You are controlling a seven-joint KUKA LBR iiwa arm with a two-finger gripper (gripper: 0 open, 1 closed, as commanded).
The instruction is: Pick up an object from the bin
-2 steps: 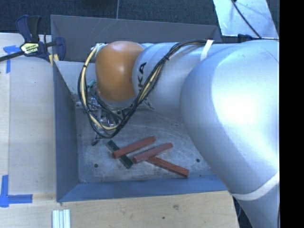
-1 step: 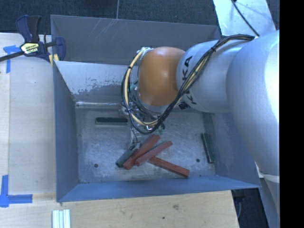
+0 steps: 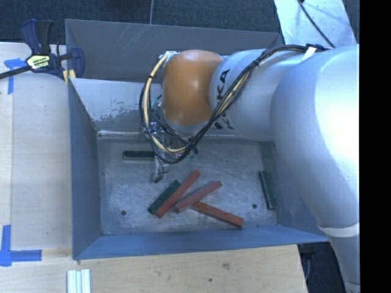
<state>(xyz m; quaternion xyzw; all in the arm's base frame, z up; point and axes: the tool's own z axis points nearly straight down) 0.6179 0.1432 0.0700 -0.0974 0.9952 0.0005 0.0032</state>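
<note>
gripper [image 3: 159, 173] sits between dark bar [image 3: 138, 155] and green stick [image 3: 164, 196].

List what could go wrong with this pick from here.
The gripper hangs beside a heap of crossed red-brown sticks and a dark green stick; a grasp there may lift two or scatter them. All lie flat on the bin floor, so a grasp may slip off.
</note>
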